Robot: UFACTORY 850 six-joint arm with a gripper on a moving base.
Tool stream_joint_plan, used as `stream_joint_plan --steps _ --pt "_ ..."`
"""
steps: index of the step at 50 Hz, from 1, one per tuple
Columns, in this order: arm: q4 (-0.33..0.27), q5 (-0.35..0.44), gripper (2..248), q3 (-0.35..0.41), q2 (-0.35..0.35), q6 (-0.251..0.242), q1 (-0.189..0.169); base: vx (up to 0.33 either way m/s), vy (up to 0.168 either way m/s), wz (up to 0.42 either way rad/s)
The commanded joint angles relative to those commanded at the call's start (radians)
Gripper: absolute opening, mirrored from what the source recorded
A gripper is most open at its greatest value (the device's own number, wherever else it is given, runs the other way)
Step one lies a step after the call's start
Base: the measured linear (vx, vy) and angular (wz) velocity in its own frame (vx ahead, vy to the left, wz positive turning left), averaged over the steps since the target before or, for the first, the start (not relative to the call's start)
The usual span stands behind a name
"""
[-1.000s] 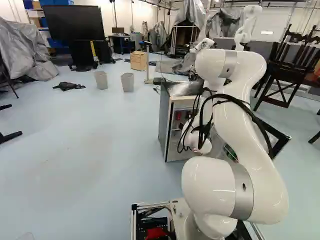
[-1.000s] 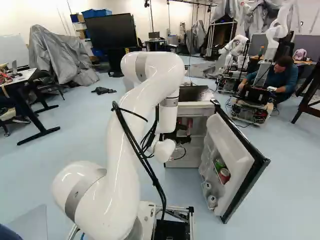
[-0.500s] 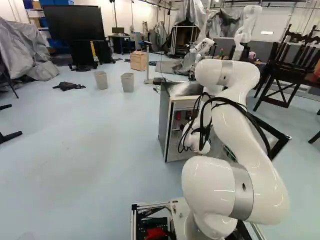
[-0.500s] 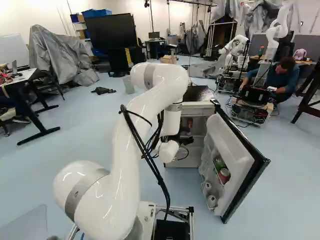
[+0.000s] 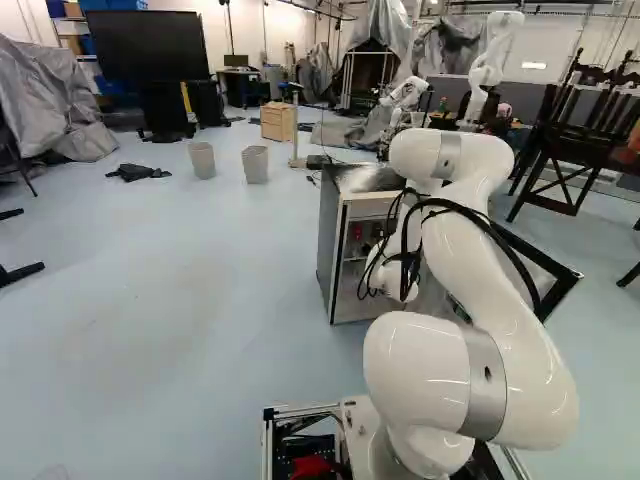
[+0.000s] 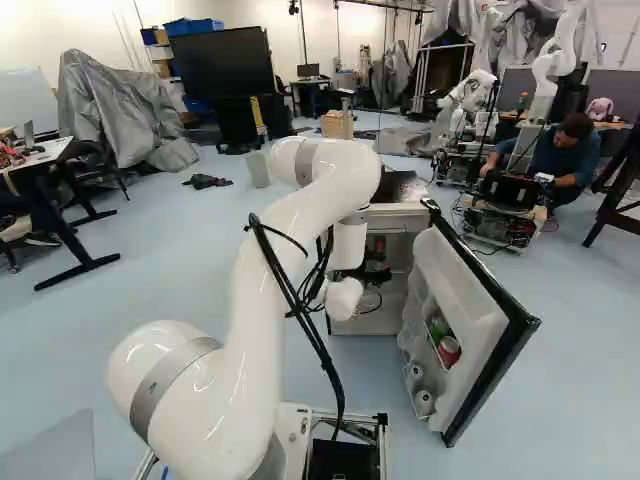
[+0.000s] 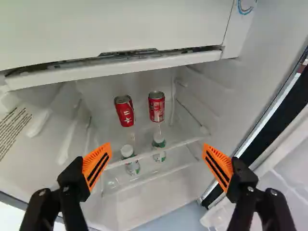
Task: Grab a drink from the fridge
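Observation:
In the right base view my black gripper (image 6: 374, 272) reaches into the open fridge (image 6: 397, 218). The wrist view shows the gripper (image 7: 157, 153) open, with nothing between its orange pads. Ahead of it, two red cans, one (image 7: 124, 111) slightly tilted in view and one (image 7: 156, 107), stand side by side on a clear upper shelf (image 7: 170, 140). Beneath them, two clear bottles, one (image 7: 132, 167) white-capped and one (image 7: 159, 156) with a green label, show on the lower level.
The fridge door (image 6: 480, 312) stands wide open to the right, with cans (image 6: 449, 350) in its racks. A white compartment (image 7: 115, 29) hangs over the upper shelf. Another robot (image 6: 472, 92) and a seated person are farther back.
My arm has lowered its upper joint and extended forward, bringing the gripper a little farther toward the fridge interior. The base, fridge and door have stayed put.

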Motion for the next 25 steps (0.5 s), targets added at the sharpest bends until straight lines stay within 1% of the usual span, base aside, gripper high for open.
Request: stream_joint_plan --steps 25 --pt "0.0 -0.027 247 -0.13 -0.068 0.0 0.022 0.0 0.0 0.0"
